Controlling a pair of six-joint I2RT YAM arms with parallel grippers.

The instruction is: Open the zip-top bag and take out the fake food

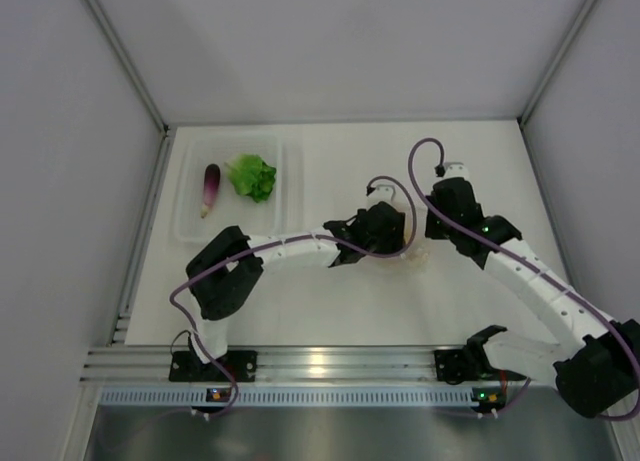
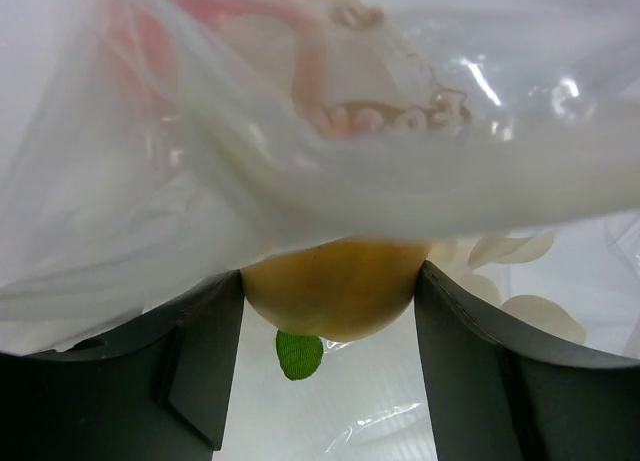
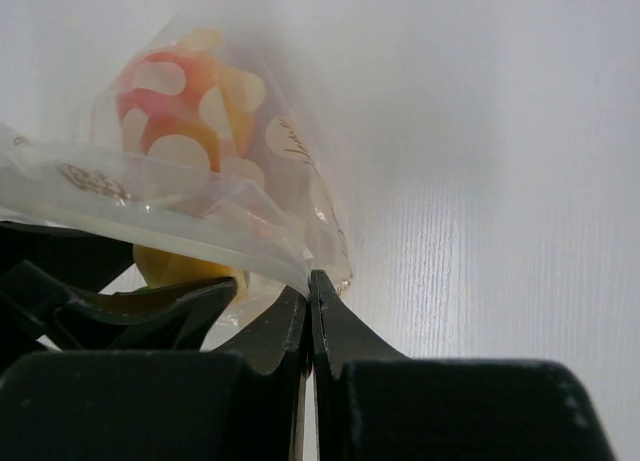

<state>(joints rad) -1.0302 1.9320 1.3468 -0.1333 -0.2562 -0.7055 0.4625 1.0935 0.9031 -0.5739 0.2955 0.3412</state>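
Observation:
The zip-top bag [image 1: 414, 259] lies at mid-table between both grippers, clear with white dots [image 3: 290, 181]. My right gripper [image 3: 311, 279] is shut on the bag's edge, pinching the film at its tips. My left gripper [image 2: 328, 281] is closed on a yellow-orange peach at the bag's mouth, holding it between its fingers, under the bag's film [image 2: 300, 161]. A green leaf [image 2: 299, 354] hangs below that peach. A second, redder peach [image 3: 175, 101] sits deeper inside the bag. The purple eggplant [image 1: 211, 186] and green lettuce [image 1: 252, 177] lie in the tray.
The rigid clear tray [image 1: 190, 229] stands at the back left of the white table. Grey walls close in the table on three sides, and a metal rail [image 1: 320, 363] with the arm bases runs along the near edge.

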